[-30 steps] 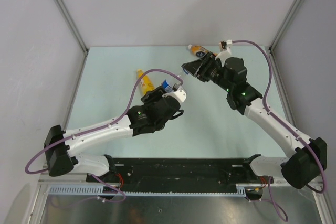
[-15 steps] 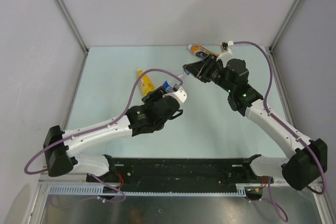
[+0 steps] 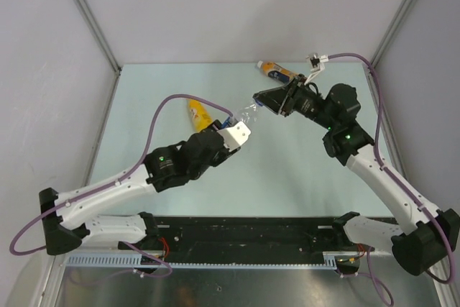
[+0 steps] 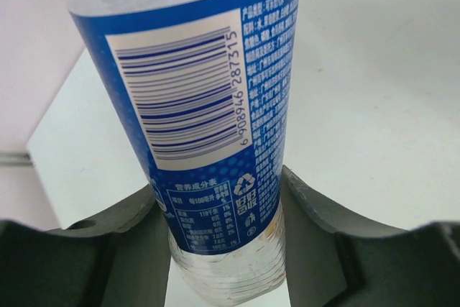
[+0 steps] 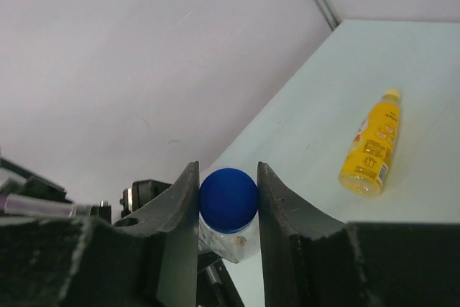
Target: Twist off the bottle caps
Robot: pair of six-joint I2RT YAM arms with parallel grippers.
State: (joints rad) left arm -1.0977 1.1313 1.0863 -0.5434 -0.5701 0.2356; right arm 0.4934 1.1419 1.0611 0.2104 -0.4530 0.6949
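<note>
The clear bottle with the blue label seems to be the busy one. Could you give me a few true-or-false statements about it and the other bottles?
1. The left claw grips the clear bottle around its lower body. True.
2. The right claw hangs open, clear of the blue cap. False: its jaws are closed on the cap.
3. The yellow bottle lies on its side on the table. True.
4. The orange bottle stands upright between the arms. False: it lies flat near the table's far edge.

3 bottles: 1 clear bottle [image 4: 208,106], 1 yellow bottle [image 5: 370,152], 1 orange bottle [image 3: 275,70]; 1 blue cap [image 5: 228,200], 1 yellow cap [image 5: 392,94]
</note>
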